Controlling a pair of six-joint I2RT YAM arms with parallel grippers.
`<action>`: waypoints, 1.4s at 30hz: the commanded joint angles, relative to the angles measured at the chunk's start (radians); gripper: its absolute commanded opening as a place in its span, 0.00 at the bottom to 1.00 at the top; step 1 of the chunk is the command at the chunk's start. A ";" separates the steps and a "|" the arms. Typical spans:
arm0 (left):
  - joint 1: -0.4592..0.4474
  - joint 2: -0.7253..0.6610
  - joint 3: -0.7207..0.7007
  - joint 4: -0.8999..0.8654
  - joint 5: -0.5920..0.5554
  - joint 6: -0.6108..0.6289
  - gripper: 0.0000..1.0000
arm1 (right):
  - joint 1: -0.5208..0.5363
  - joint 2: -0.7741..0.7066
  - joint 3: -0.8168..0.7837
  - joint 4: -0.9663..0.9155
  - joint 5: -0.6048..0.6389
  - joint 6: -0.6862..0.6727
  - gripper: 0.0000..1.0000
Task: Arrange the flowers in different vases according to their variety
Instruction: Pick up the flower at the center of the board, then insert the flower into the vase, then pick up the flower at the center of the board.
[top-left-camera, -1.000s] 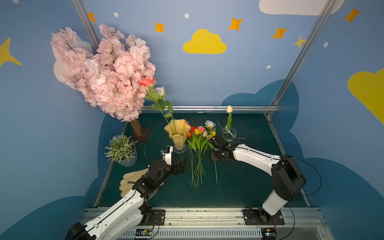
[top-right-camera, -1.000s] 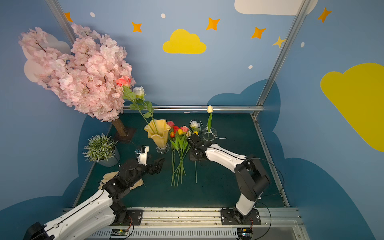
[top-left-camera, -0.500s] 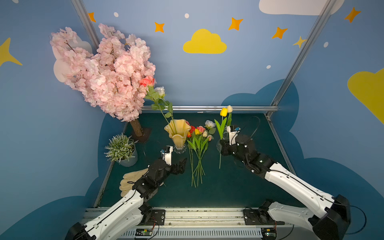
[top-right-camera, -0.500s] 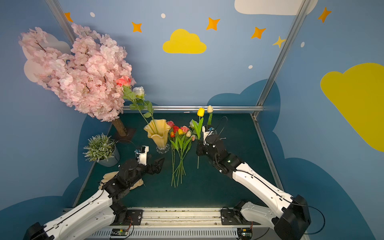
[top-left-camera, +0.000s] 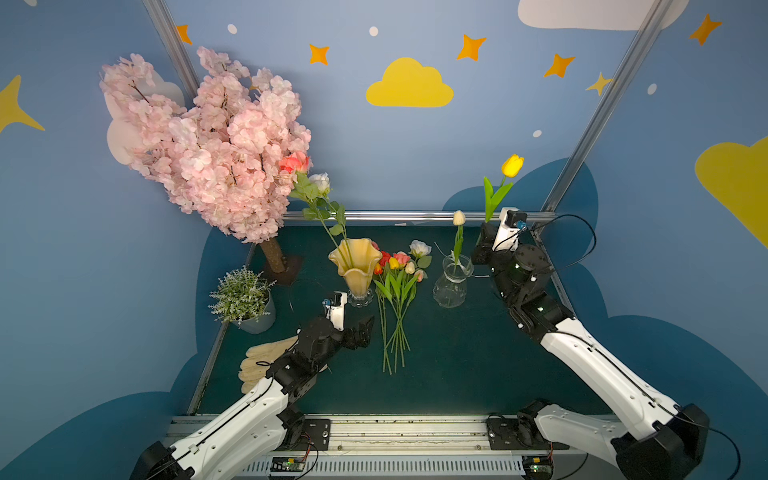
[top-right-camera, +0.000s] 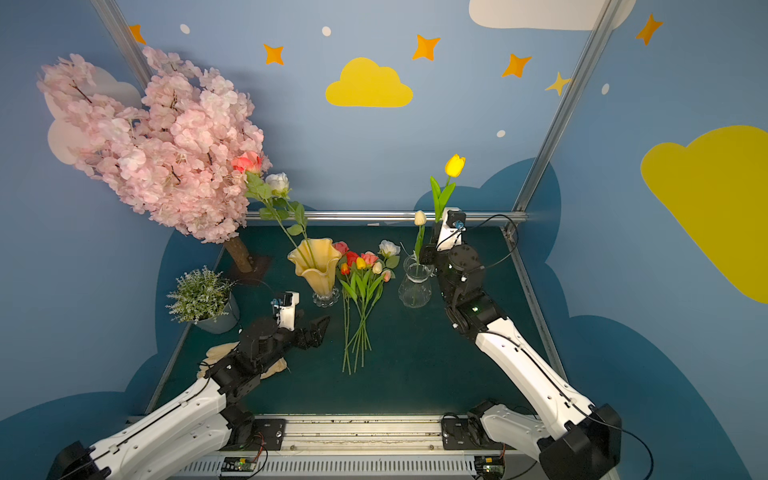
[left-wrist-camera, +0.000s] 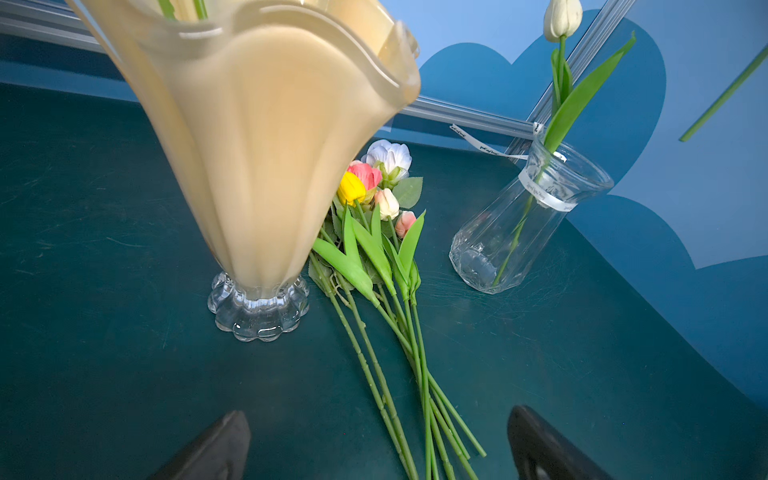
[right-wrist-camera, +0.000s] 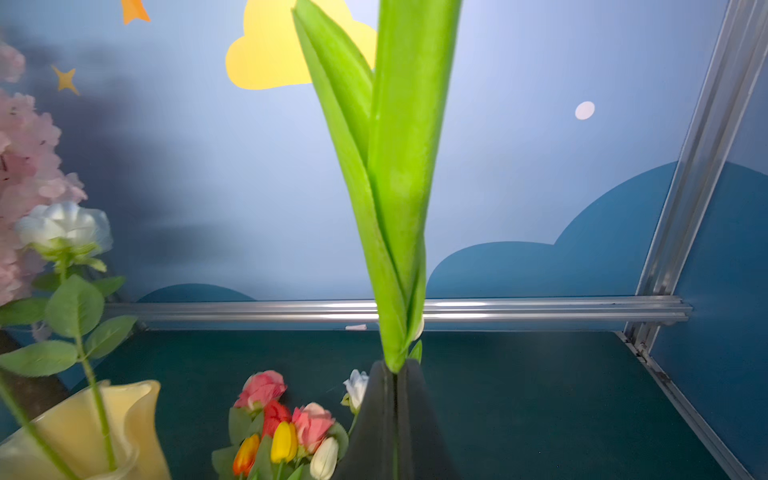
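The right gripper is clenched on the lower stem of a yellow tulip, holding it upright in the air just beside the clear glass vase, where a cream tulip stands. The left gripper hangs with jaws spread wide and empty near the foot of the amber fluted vase, which holds a pink-red rose and a white rose. Between the vases a loose bunch of flowers lies on the green table.

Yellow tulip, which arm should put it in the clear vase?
Right. The right gripper is shut on the yellow tulip beside the clear vase; the left gripper hangs open near the amber vase.
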 joint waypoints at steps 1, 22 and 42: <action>0.000 0.003 0.006 0.024 0.009 0.005 1.00 | -0.037 0.076 0.036 0.095 -0.067 -0.006 0.00; -0.002 0.142 0.066 0.018 0.090 0.015 0.98 | -0.078 0.055 -0.165 0.009 -0.227 0.171 0.29; -0.001 0.148 0.073 -0.042 -0.026 -0.021 0.87 | 0.108 -0.180 -0.228 -0.409 -0.562 0.225 0.35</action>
